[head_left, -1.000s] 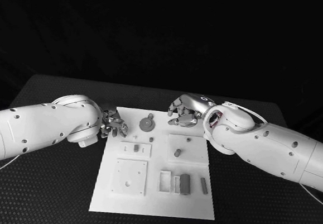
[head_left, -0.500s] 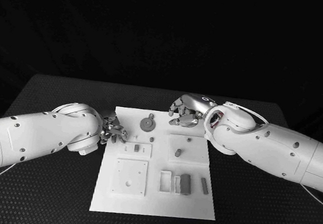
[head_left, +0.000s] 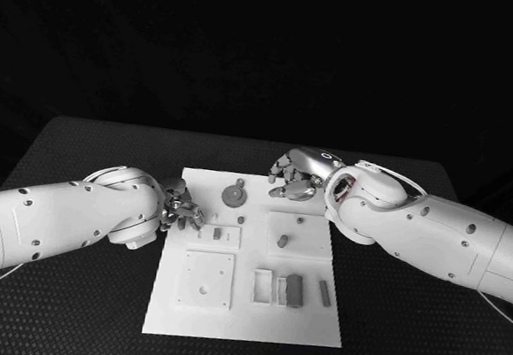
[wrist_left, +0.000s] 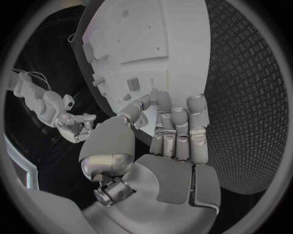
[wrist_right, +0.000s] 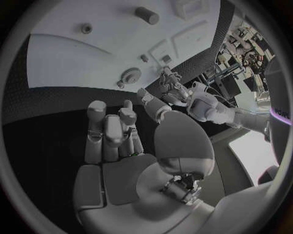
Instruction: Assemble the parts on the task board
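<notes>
The white task board (head_left: 243,314) lies in the middle of the black table. On it I see a gear (head_left: 236,197) at the far end, a small part (head_left: 211,233) in a square recess, a short peg (head_left: 282,242) and grey blocks (head_left: 293,292) nearer me. My left hand (head_left: 182,207) hovers at the board's left edge, fingers closed on another small piece. Its fingers (wrist_left: 177,122) lie side by side over the board (wrist_left: 146,39). My right hand (head_left: 298,174) hangs over the board's far edge beside the gear (wrist_right: 131,75), fingers loosely bent and empty.
Black textured table (head_left: 429,327) surrounds the board on all sides. My right forearm (head_left: 454,241) reaches across the right side of the table, and my left forearm (head_left: 45,219) across the left. A raised square plate (head_left: 206,278) sits on the board's near left.
My left hand has slid nearer to me and slightly right along the board's left edge, toward the small part. The right hand has stayed put.
</notes>
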`<state>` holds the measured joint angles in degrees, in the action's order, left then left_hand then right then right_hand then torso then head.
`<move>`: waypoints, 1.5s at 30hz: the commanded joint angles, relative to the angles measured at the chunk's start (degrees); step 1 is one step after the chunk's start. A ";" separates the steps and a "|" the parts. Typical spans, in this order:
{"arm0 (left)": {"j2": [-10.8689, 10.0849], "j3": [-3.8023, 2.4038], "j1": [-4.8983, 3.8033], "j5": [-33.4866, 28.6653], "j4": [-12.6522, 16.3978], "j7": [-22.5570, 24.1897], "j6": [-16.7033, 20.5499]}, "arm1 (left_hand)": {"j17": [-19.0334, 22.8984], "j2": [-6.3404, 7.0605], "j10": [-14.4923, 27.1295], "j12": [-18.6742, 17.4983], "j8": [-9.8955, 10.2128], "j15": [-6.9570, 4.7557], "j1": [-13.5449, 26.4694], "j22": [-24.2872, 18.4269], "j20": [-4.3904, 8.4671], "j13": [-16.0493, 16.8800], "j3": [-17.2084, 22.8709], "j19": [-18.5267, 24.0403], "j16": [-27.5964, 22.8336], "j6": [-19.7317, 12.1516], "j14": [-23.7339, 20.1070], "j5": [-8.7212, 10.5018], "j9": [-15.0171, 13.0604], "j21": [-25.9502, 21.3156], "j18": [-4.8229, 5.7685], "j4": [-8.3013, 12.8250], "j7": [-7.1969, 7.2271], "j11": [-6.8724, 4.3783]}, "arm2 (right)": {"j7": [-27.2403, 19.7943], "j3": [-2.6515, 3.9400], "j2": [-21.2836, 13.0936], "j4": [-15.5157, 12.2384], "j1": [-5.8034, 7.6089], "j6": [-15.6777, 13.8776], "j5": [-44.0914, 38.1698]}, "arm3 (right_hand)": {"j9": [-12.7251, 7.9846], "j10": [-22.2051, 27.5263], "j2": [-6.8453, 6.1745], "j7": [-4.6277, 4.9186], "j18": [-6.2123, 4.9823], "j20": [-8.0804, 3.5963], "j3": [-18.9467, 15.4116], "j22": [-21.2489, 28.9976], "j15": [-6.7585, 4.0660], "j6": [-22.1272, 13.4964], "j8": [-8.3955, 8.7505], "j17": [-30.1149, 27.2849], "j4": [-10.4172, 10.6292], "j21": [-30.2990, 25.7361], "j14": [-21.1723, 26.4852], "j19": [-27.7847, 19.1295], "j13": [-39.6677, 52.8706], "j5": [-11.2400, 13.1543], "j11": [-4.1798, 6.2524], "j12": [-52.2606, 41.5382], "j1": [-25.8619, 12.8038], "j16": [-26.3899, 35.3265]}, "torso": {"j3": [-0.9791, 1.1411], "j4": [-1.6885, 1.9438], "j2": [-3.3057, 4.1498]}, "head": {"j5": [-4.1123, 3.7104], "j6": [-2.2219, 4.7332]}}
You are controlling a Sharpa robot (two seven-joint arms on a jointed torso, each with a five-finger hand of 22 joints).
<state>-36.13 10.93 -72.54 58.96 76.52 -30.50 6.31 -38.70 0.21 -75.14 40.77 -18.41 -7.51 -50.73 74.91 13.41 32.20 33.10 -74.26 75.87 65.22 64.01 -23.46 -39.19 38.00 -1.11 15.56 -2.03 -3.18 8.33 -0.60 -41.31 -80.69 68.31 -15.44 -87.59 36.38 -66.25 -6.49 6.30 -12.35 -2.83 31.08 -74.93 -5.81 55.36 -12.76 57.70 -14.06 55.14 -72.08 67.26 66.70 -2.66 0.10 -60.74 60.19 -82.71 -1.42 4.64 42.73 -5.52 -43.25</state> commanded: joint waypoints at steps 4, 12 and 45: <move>0.22 0.13 0.26 1.46 0.18 -0.30 -0.15 | -0.10 -0.72 -2.52 0.32 -3.56 -3.11 -0.06 1.27 1.99 0.08 0.67 -2.02 0.20 3.51 2.86 -0.40 -12.48 0.24 -1.90 0.19 1.65 -2.01 | -0.18 0.03 -0.03 -0.05 -0.01 0.48 -0.11 | 0.10 0.06 -0.21 0.44 -2.65 -0.51 -0.01 -0.49 0.02 -0.22 0.23 0.04 0.28 -0.23 0.35 0.08 -0.01 -0.12 -0.39 0.26 -0.54 0.17 | -0.03 0.02 0.01 | -0.03 -0.07; 0.45 0.76 0.51 0.99 0.35 -0.38 -0.64 | -0.14 -0.73 -2.54 0.34 -3.56 -3.12 -0.02 1.26 1.99 0.11 0.66 -2.02 0.21 3.52 2.89 -0.41 -12.54 0.27 -1.89 0.20 1.65 -2.02 | -0.19 0.03 -0.02 -0.06 -0.01 0.46 -0.10 | 0.11 0.06 -0.20 0.44 -2.65 -0.52 0.01 -0.49 0.02 -0.22 0.23 -0.02 0.30 -0.23 0.38 0.08 -0.01 -0.12 -0.39 0.26 -0.53 0.18 | -0.02 0.02 0.01 | -0.05 -0.09; 0.58 1.01 0.93 1.13 0.66 -0.88 -3.08 | -0.27 -0.77 -2.53 0.39 -3.52 -3.17 0.02 1.25 2.03 0.23 0.73 -2.02 0.24 3.50 2.92 -0.39 -12.76 0.37 -1.88 0.32 1.67 -2.06 | -0.17 0.02 -0.08 0.00 -0.01 0.63 -0.02 | 0.15 0.07 -0.20 0.45 -2.65 -0.53 0.04 -0.50 0.02 -0.25 0.26 -0.01 0.39 -0.26 0.38 0.09 -0.01 -0.12 -0.40 0.27 -0.51 0.19 | -0.03 0.04 -0.01 | 0.01 -0.48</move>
<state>-35.49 11.45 -72.22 59.84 77.20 -30.27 5.75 -38.90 0.02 -75.87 40.82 -18.49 -8.07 -50.54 74.94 13.75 32.34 33.15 -74.93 75.87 66.31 64.78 -23.58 -42.79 38.00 -1.10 15.51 -1.90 -3.91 8.34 -0.60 -41.41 -80.67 68.31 -15.41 -87.48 36.46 -66.25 -6.49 6.26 -12.35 -3.03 31.08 -74.93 -5.81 55.17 -12.76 57.71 -14.06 55.14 -72.07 67.24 66.70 -2.66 0.10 -60.74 60.19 -82.71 -1.42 4.66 42.74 -5.54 -43.67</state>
